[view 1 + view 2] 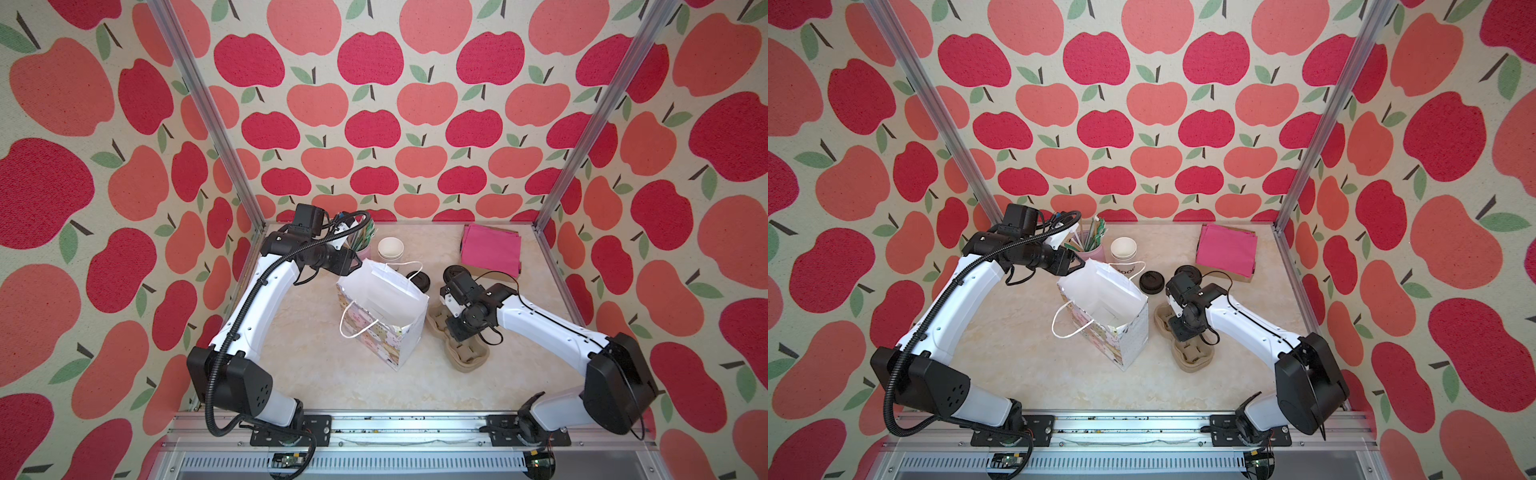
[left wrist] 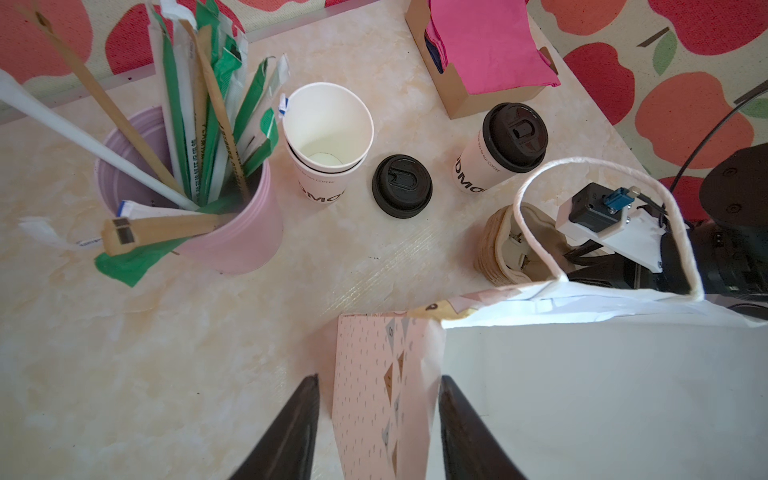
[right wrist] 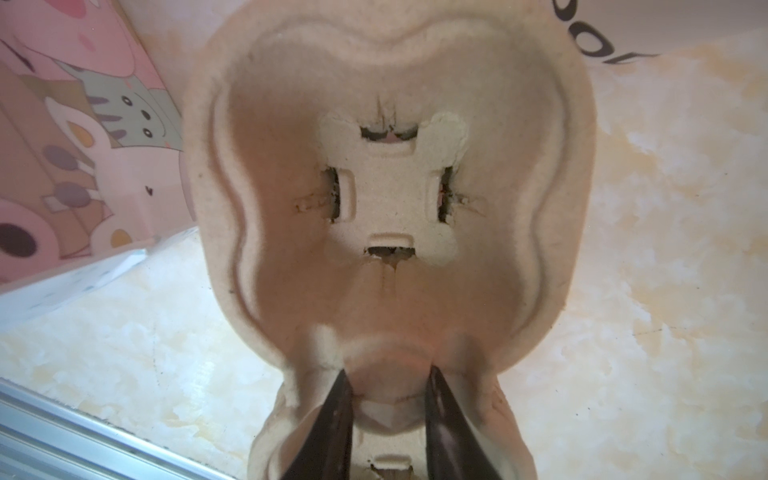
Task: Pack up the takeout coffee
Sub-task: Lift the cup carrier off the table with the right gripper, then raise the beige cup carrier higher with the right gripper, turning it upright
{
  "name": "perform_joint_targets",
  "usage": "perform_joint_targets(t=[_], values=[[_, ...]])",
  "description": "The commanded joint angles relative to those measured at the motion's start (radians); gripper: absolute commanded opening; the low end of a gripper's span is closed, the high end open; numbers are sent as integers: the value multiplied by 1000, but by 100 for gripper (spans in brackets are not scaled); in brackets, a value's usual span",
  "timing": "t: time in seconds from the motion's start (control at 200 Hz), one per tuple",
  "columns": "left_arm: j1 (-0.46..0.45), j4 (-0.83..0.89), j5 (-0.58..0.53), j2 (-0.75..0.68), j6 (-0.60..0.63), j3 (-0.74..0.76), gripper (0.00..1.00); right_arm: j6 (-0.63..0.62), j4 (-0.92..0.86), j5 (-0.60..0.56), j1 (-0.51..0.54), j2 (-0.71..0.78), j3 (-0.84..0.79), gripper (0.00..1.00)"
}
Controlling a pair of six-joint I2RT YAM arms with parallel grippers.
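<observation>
The takeout coffee is a white cup with black lettering and a black lid on it. It stands on the table behind my right wrist, and its lid shows in both top views. A loose black lid lies beside it. The white paper bag with a cartoon print stands open mid-table. My left gripper is open, its fingers either side of the bag's far corner wall. My right gripper points down, shut on the middle ridge of the beige cup carrier just right of the bag.
A nested stack of white cups and a pink cup of straws stand behind the bag. A box of pink napkins sits at the back right. Metal frame posts and apple-print walls close in the table.
</observation>
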State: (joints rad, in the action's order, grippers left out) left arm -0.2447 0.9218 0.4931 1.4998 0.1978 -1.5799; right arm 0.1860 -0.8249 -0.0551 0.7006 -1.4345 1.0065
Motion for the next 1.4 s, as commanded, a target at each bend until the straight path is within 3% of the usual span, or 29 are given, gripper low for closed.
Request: perform_joint_targets(t=[0.0, 0.565, 0.95, 1.396], values=[[-4, -21, -11, -32, -13, 13, 48, 18, -3, 7, 11, 39, 1, 23], [-9, -29, -15, -49, -9, 29, 31, 7, -43, -86, 10, 189, 61, 22], [-20, -49, -2, -61, -16, 29, 44, -8, -38, -110, 9, 245, 95, 22], [-30, -16, -34, -71, -7, 25, 39, -50, -15, -126, 8, 322, 140, 22]])
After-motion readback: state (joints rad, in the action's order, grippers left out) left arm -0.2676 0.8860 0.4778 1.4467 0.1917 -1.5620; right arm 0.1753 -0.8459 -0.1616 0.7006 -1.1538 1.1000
